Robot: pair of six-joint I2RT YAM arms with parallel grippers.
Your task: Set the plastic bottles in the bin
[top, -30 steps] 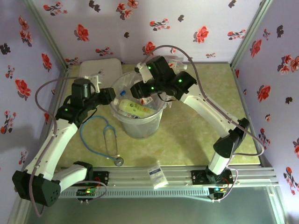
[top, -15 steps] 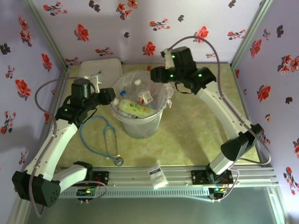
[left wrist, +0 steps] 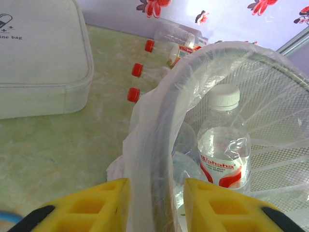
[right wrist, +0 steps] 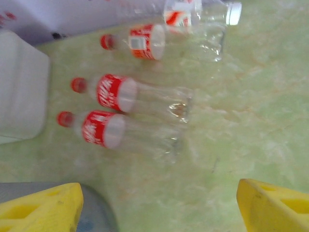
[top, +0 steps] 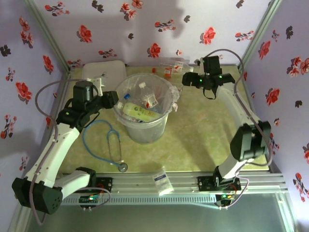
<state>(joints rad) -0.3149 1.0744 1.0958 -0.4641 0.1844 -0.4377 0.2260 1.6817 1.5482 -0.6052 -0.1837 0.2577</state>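
The bin [top: 145, 133], placed left of the tabletop's centre, has at its left rim the part-open jaws of the left gripper [left wrist: 155, 188], and plastic bottles [left wrist: 224, 150] are contained in it. Near the far edge, loose bottles [right wrist: 130, 94] are laid on their sides; the right gripper [right wrist: 159, 193] is positioned above them, jaws spread wide, nothing held.

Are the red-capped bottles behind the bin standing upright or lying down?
Lying down: the red-capped bottles rest on their sides on the table.

Loose bottles [right wrist: 140, 96] x4; bin [top: 142, 133] x1; box [top: 104, 71] x1; stethoscope [top: 123, 167] x1; pkt [top: 162, 181] x1.
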